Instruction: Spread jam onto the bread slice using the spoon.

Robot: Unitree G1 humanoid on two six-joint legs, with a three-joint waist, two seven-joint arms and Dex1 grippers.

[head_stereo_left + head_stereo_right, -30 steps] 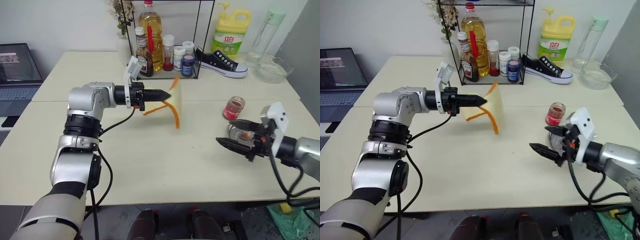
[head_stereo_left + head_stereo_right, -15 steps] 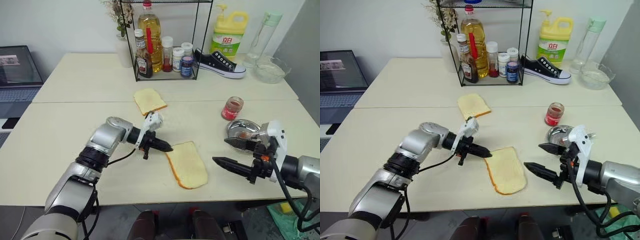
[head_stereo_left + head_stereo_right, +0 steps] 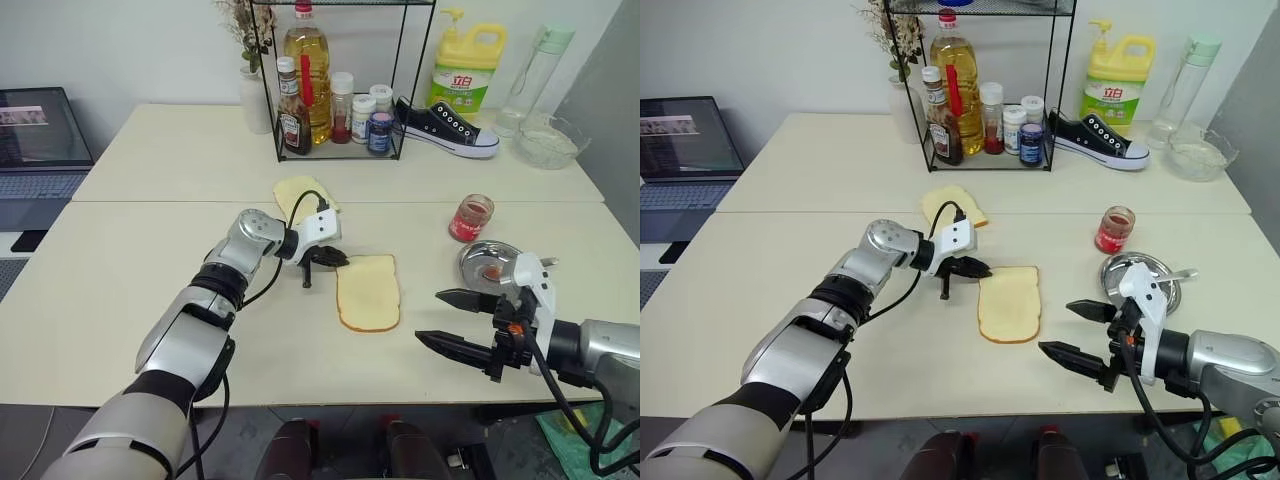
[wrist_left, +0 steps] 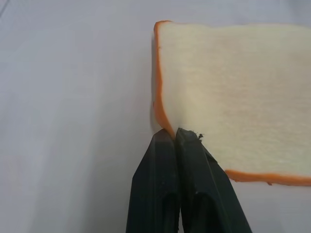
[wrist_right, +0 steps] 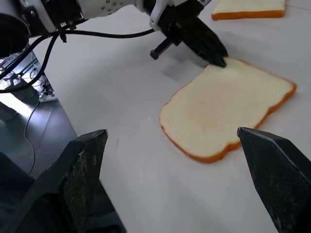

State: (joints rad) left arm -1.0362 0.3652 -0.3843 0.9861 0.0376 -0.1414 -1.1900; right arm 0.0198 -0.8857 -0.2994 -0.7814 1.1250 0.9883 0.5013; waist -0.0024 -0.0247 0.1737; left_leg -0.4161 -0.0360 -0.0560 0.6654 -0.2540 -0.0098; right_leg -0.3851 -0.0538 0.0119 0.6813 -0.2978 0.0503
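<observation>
The bread slice (image 3: 368,292) lies flat on the table's middle, pale yellow with a tan crust. My left gripper (image 3: 343,260) is shut on its far left corner (image 4: 165,127), fingertips low at the table. My right gripper (image 3: 1057,327) hovers open and empty to the right of the slice, pointing at it. Red jam fills a small glass jar (image 3: 471,217) at the right. Just in front of the jar stands a round steel dish (image 3: 478,256); the spoon (image 3: 1178,273) rests in it, handle over the rim.
A smaller squarish slice (image 3: 296,193) lies behind my left arm. At the back stand a wire rack of bottles (image 3: 340,80), a black shoe (image 3: 445,125), a yellow detergent bottle (image 3: 466,65) and a glass bowl (image 3: 545,140). A laptop (image 3: 40,140) sits far left.
My left gripper has brought the bread slice down from mid-air and laid it flat on the table. My right gripper has moved a little toward the front, still open.
</observation>
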